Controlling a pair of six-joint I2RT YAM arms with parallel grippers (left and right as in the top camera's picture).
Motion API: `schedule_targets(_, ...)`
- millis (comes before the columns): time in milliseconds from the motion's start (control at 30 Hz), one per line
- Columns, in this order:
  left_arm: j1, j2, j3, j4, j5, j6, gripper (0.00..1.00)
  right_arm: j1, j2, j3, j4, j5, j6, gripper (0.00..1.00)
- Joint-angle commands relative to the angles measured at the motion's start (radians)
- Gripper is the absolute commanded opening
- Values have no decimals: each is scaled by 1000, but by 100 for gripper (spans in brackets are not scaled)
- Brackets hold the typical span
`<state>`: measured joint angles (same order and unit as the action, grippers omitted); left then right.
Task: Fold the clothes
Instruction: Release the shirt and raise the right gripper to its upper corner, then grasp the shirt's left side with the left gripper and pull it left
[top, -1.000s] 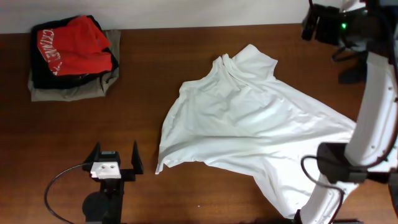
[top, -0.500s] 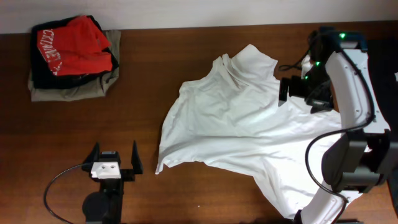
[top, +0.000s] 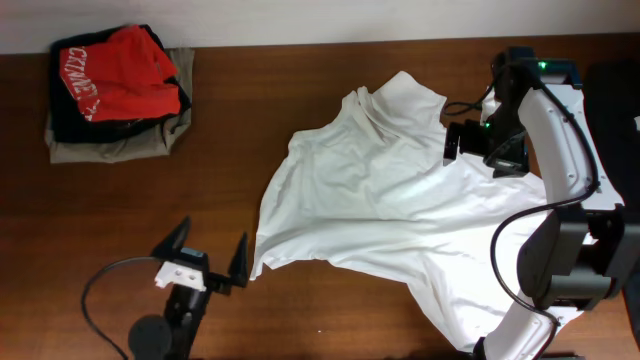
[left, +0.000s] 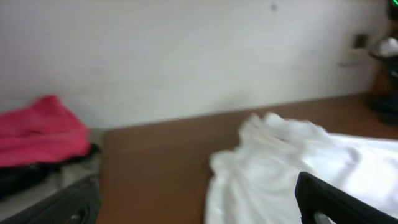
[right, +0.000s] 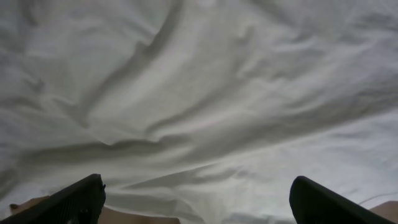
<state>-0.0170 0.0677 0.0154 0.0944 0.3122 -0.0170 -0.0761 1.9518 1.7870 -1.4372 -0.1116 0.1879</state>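
Observation:
A crumpled white shirt (top: 400, 200) lies spread over the middle and right of the brown table. It also shows in the left wrist view (left: 292, 162) and fills the right wrist view (right: 199, 93). My right gripper (top: 452, 142) is open and empty, hovering over the shirt's upper right part. My left gripper (top: 208, 260) is open and empty at the table's front left, just left of the shirt's lower left corner.
A pile of folded clothes with a red garment on top (top: 115, 85) sits at the back left; it shows in the left wrist view (left: 40, 134) too. A wall runs along the table's far edge.
My right arm swung down from the back right corner onto the shirt's upper right part. My left gripper has turned and shifted right, toward the shirt's corner.

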Motion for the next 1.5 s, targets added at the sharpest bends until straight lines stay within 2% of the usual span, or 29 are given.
schedule_targets(0,5,180,143,-46,118,-36,99,-3,-12,-5,3,-9,11,99)
schedule_targets(67,5,386,356,-201,127,-35,99,-3,-12,-5,3,-9,11,99)
schedule_targets(133,5,550,528,-283,221,-36,99,-3,-12,-5,3,-9,11,99)
schedule_targets(233,5,726,665,-309,455,-40,99,-3,-12,-5,3,-9,11,99)
schedule_targets(267,5,763,688,-323,455,-84,99,-3,-12,-5,3,-9,11,99)
schedule_targets(367,0,906,809,-596,253,-270,99,-3,-12,-5,3,-9,11,99)
schedule_targets(433,-39,985,894,-769,123,-293,99,-3,-12,-5,3,-9,11,99)
schedule_targets(467,-105,1047,951,-877,25,-294,99,-3,-12,-5,3,-9,11,99)
schedule_targets(500,-138,1071,966,-909,3,-294,100,-3,-12,-5,3,-9,11,99)
schedule_targets(567,-236,1133,971,-940,41,-320,99,-3,-12,-5,3,-9,11,98)
schedule_targets(600,-266,1155,971,-944,94,-385,99,-3,-12,-5,3,-9,11,99)
schedule_targets(633,-294,1182,971,-972,150,-397,99,-3,-12,-5,3,-9,11,99)
schedule_targets(700,-323,1231,971,-1004,65,-382,99,-3,-12,-5,3,-9,11,99)
schedule_targets(767,-323,1299,971,-1072,-125,-455,99,-3,-12,-5,3,-9,11,99)
schedule_targets(800,-323,1333,971,-1092,-183,-478,94,-3,-12,-5,3,-9,11,99)
schedule_targets(1033,-323,1616,971,-999,-207,-437,92,-3,-12,-5,3,-9,11,99)
schedule_targets(1100,-323,1646,971,-969,-204,-437,83,-3,-12,-5,3,-9,11,99)
schedule_targets(1133,-323,1652,971,-962,-205,-438,72,-3,-12,-5,3,-9,11,99)
schedule_targets(1167,-323,1654,971,-962,-205,-438,66,-3,-12,-5,3,-9,11,99)
schedule_targets(1233,-322,1654,971,-954,-218,-438,40,-3,-12,-5,3,-9,11,99)
schedule_targets(1300,-321,1654,971,-941,-254,-438,9,-3,-12,-5,3,-9,11,99)
schedule_targets(1333,-315,1654,971,-928,-278,-444,1,-3,-12,-5,3,-9,11,99)
schedule_targets(1467,-218,1654,971,-925,-352,-518,1,-3,-12,-5,3,-9,11,99)
